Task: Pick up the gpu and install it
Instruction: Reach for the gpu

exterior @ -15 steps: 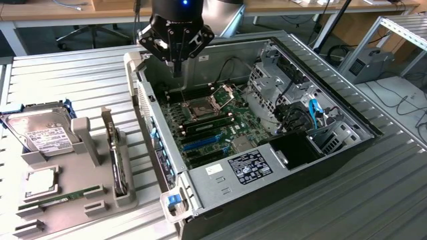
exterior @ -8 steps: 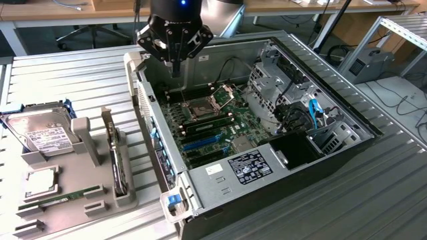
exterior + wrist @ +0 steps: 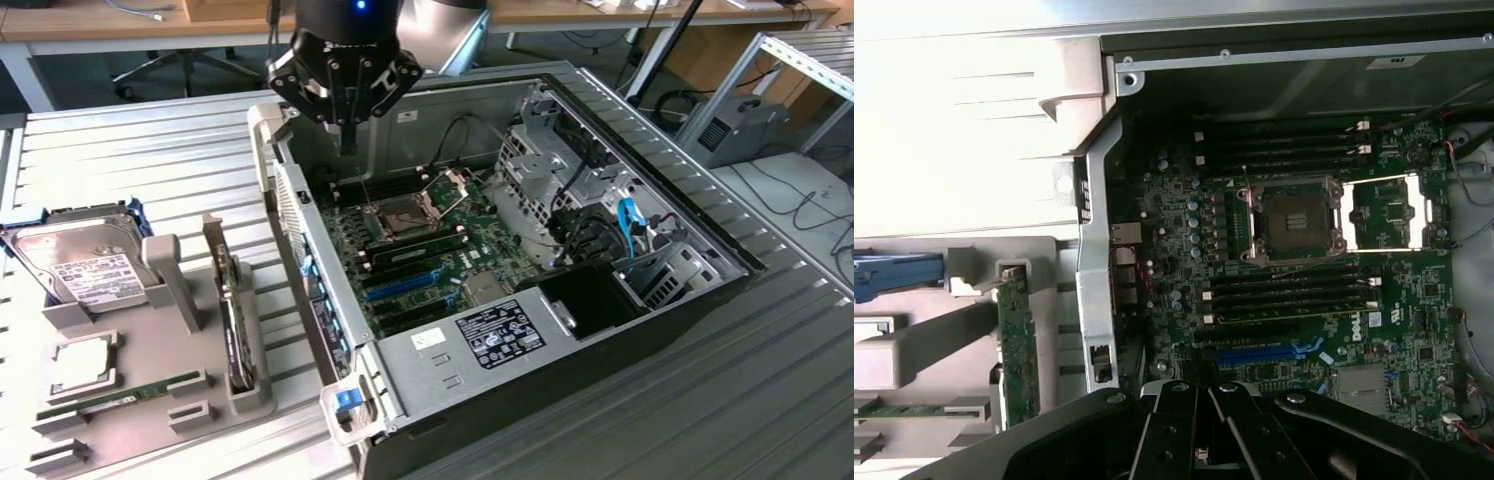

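The gpu (image 3: 232,322) stands on edge in a slot of the grey holder (image 3: 160,300) at the exterior view's left, its silver bracket end pointing away from the camera. In the wrist view the gpu (image 3: 1017,345) shows as a thin green card edge beside the case wall. My gripper (image 3: 347,138) hangs over the far left corner of the open computer case (image 3: 707,245), shut with nothing between its fingers. Its black fingers (image 3: 1172,430) meet over the motherboard (image 3: 1304,300). The gpu lies well apart from the gripper. A blue expansion slot (image 3: 400,285) sits on the board.
The holder also carries a silver hard drive (image 3: 80,265), a processor chip (image 3: 83,365) and a long memory stick (image 3: 120,395). Inside the case are a power supply (image 3: 501,335), a drive cage (image 3: 541,170) and blue cables (image 3: 627,225). A metal frame (image 3: 801,60) stands far right.
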Available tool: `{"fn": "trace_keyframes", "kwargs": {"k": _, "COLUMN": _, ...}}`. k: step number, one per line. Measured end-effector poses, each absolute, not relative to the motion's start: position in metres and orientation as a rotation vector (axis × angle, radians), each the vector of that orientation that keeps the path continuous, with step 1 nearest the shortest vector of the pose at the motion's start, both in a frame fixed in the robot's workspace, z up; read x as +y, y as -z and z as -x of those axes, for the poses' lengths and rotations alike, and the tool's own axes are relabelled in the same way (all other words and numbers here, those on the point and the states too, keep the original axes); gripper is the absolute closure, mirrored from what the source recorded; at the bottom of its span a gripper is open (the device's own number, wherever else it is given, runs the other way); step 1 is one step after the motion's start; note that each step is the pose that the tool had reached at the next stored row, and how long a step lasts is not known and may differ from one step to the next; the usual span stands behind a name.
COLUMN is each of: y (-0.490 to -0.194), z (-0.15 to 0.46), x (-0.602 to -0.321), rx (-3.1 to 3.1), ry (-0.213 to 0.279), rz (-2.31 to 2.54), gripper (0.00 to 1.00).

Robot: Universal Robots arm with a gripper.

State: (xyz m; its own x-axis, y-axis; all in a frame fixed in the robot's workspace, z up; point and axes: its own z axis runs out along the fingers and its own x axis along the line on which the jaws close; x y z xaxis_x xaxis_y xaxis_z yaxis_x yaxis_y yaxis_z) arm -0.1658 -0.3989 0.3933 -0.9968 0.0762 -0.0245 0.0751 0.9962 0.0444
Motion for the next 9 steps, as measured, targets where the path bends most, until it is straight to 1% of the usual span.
{"fn": "trace_keyframes", "kwargs": {"k": 9, "y": -0.3933, "z": 0.1687, "x": -0.3989, "rx": 3.112, "ry": -0.068, "rz": -0.118, "gripper": 0.89}}
